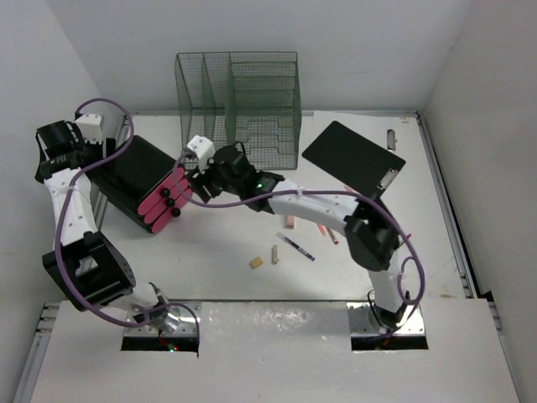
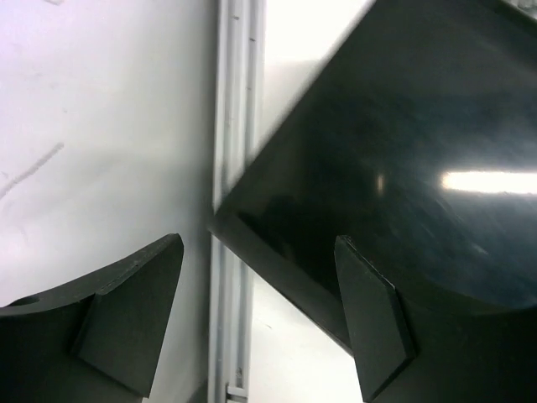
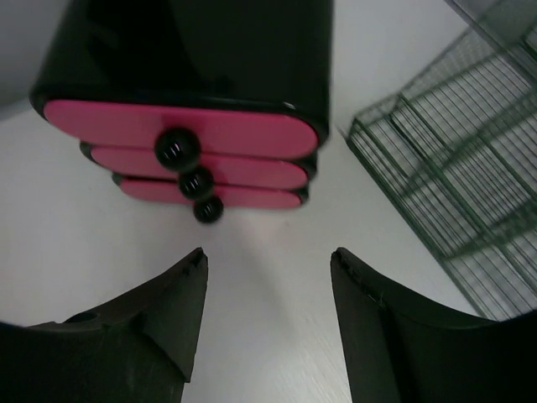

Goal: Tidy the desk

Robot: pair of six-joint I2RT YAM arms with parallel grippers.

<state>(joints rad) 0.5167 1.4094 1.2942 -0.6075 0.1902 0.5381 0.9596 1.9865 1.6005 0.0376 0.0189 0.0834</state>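
A black drawer unit (image 1: 134,172) with three pink drawer fronts (image 1: 166,201) and black knobs stands at the back left of the white desk (image 1: 210,281). My left gripper (image 1: 99,161) is open at the unit's back left corner. In the left wrist view (image 2: 258,243) the black casing (image 2: 419,151) reaches in over the right finger (image 2: 373,327); I cannot tell whether they touch. My right gripper (image 1: 195,180) is open and empty just in front of the drawers. In the right wrist view (image 3: 268,269) the knobs (image 3: 195,180) are a short way ahead of the fingertips.
A green wire-mesh organizer (image 1: 239,105) stands at the back, also at the right of the right wrist view (image 3: 453,168). A black clipboard (image 1: 352,157) lies at the back right. A pen (image 1: 295,246), a tan eraser (image 1: 256,263) and small pink pieces (image 1: 289,222) lie mid-desk. A metal rail (image 2: 231,126) runs along the left edge.
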